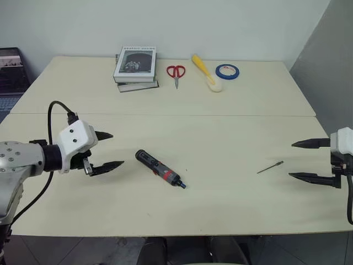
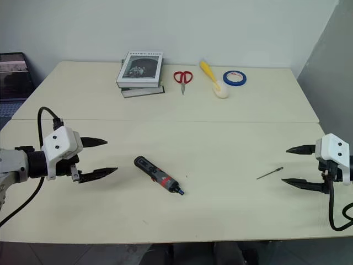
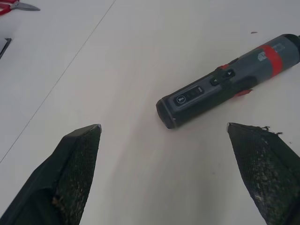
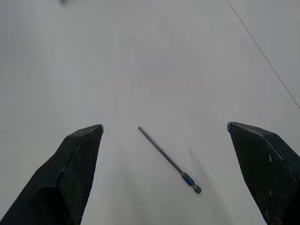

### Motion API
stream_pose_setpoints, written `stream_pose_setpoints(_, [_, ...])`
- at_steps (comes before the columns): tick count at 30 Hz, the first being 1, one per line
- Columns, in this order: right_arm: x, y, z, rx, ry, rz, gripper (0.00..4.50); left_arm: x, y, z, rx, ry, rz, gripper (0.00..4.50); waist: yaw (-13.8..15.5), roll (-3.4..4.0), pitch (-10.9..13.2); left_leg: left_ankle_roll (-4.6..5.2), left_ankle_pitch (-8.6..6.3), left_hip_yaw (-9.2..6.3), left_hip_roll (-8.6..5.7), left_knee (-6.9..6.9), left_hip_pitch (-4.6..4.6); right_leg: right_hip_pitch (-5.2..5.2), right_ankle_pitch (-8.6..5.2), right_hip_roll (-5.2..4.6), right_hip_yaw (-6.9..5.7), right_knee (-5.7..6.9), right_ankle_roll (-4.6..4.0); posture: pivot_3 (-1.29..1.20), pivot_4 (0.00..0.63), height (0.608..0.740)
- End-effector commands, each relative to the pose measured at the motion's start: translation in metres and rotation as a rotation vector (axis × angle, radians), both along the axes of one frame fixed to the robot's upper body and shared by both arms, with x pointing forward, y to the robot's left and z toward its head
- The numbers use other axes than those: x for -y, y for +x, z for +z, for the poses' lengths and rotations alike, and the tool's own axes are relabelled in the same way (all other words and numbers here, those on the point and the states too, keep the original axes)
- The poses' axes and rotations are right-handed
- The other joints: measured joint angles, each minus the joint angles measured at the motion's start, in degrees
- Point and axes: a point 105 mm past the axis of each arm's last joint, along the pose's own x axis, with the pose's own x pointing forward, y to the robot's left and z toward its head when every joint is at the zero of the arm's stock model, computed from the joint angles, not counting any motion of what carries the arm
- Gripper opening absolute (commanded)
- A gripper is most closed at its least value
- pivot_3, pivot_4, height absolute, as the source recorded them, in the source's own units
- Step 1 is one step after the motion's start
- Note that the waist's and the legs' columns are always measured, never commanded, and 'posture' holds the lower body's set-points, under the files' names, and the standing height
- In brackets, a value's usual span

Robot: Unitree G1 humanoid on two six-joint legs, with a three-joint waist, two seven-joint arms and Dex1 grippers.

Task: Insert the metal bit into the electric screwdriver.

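Right wrist view: right gripper (image 4: 164, 129) hanging spread, empty, near bit (image 4: 169, 159); left wrist view: left gripper (image 1: 109, 150) gaping, empty, facing screwdriver (image 1: 160, 169). Risk: thin bit lying flat, slipping between fingers.

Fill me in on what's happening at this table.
A two-armed robot is set to fit a metal bit into an electric screwdriver, but nothing is picked up yet. The left gripper hangs open beside the screwdriver's butt end, and the right gripper hangs open near the bit. Both items lie flat on the table, well apart. Books, red scissors, a yellow brush and blue tape sit along the far side.
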Motion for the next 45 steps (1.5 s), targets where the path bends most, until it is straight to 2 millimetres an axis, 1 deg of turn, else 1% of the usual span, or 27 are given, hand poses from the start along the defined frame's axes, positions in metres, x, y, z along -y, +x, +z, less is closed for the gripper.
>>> stream_pose_setpoints(1, [-0.002,0.000,0.009,0.051,-0.006,0.005,4.46,-0.001,-0.002,0.006,0.028,0.013,-0.012,4.50,0.0,0.00,0.0,0.00,0.00,0.00,0.00,0.00,0.00,0.00,0.00,0.00,0.00,0.00,0.00,0.00,0.150,0.740])
stream_pose_setpoints(4, [-0.005,-0.001,0.007,0.051,-0.001,0.010,4.46,-0.002,-0.001,0.007,0.043,0.033,-0.003,4.50,0.0,0.00,0.0,0.00,0.00,0.00,0.00,0.00,0.00,0.00,0.00,0.00,0.00,0.00,0.00,0.00,0.150,0.740])
stream_pose_setpoints(6, [-0.006,0.000,0.005,0.050,0.002,0.011,4.46,0.002,0.000,0.012,0.076,0.003,-0.028,4.50,0.0,0.00,0.0,0.00,0.00,0.00,0.00,0.00,0.00,0.00,0.00,0.00,0.00,0.01,0.01,0.00,0.150,0.740])
stream_pose_setpoints(9, [-0.008,0.000,0.003,0.046,0.009,0.008,4.46,0.005,-0.004,0.010,0.059,-0.002,-0.056,4.50,0.0,0.00,0.0,0.00,0.00,0.00,0.00,0.02,0.00,0.02,0.01,0.00,0.00,0.01,0.01,0.00,0.150,0.740])
stream_pose_setpoints(13, [-0.012,-0.004,0.000,-0.011,0.039,-0.005,4.46,0.005,-0.006,0.008,0.047,0.022,-0.079,4.50,0.0,0.00,0.0,0.00,0.00,0.00,0.00,0.02,0.01,0.02,0.01,0.00,0.00,0.02,0.02,0.00,0.150,0.740])
stream_pose_setpoints(17, [-0.017,-0.011,-0.003,-0.027,0.013,0.013,4.46,0.015,-0.008,0.010,0.048,0.059,-0.166,4.50,0.1,0.00,0.0,0.00,0.00,-0.01,0.00,0.02,0.01,0.02,0.01,0.00,-0.01,0.02,0.01,0.00,0.150,0.740])
stream_pose_setpoints(20, [-0.021,-0.014,-0.001,-0.001,-0.009,0.032,4.46,0.023,-0.007,0.013,0.082,0.098,-0.223,4.50,0.1,0.00,0.0,0.00,0.00,-0.01,0.00,0.03,0.01,0.04,0.02,0.00,0.00,0.01,0.02,0.00,0.150,0.740])
stream_pose_setpoints(23, [-0.034,-0.023,0.003,-0.018,-0.003,0.056,4.46,0.041,-0.006,0.012,0.073,0.161,-0.350,4.50,0.2,-0.01,0.0,0.00,0.00,-0.01,-0.01,0.04,0.01,0.06,0.04,0.00,0.00,0.02,0.06,0.00,0.150,0.740])
stream_pose_setpoints(25, [-0.043,-0.028,0.002,-0.026,-0.047,0.062,4.46,0.057,-0.007,0.006,0.040,0.218,-0.452,4.50,0.3,0.00,0.0,0.00,0.00,-0.02,-0.01,0.04,0.02,0.07,0.05,0.01,0.01,0.02,0.08,0.00,0.150,0.740])
stream_pose_setpoints(29, [-0.058,-0.037,0.001,-0.067,-0.049,0.049,4.46,0.078,-0.005,-0.001,0.024,0.287,-0.597,4.50,0.5,-0.01,0.0,0.00,0.01,-0.07,-0.04,0.09,0.00,0.12,0.15,0.03,0.01,0.00,0.26,0.00,0.150,0.740])
stream_pose_setpoints(32, [-0.065,-0.041,-0.001,-0.089,-0.067,0.026,4.46,0.094,-0.002,-0.007,0.021,0.342,-0.696,4.50,0.5,-0.01,0.0,0.00,0.01,-0.07,-0.04,0.10,0.00,0.14,0.17,0.03,0.02,0.00,0.29,0.00,0.150,0.740])
stream_pose_setpoints(34, [-0.066,-0.044,-0.007,-0.129,-0.110,-0.007,4.46,0.103,0.000,-0.015,0.011,0.404,-0.763,4.50,0.6,-0.01,0.0,0.00,0.01,-0.08,-0.05,0.11,-0.03,0.14,0.18,0.04,0.00,-0.01,0.31,0.00,0.150,0.740])
stream_pose_setpoints(37, [-0.077,-0.051,-0.006,-0.154,-0.074,0.005,4.46,0.118,0.004,-0.021,0.003,0.427,-0.817,4.50,0.6,-0.05,0.0,0.00,0.01,-0.08,-0.05,0.13,-0.02,0.16,0.18,0.05,0.02,-0.02,0.30,0.00,0.150,0.740])
stream_pose_setpoints(40, [-0.089,-0.055,-0.002,-0.144,-0.036,0.031,4.46,0.125,0.006,-0.027,-0.015,0.464,-0.862,4.50,0.6,-0.05,0.0,0.01,0.01,-0.11,-0.05,0.14,-0.03,0.19,0.20,0.06,0.02,-0.01,0.35,0.00,0.150,0.740])
stream_pose_setpoints(45, [-0.099,-0.062,0.000,-0.184,0.011,0.047,4.46,0.132,0.007,-0.040,-0.031,0.536,-0.926,4.50,0.6,-0.05,0.0,0.01,0.01,-0.15,-0.04,0.13,-0.03,0.18,0.27,0.08,0.01,-0.02,0.46,0.00,0.150,0.740])
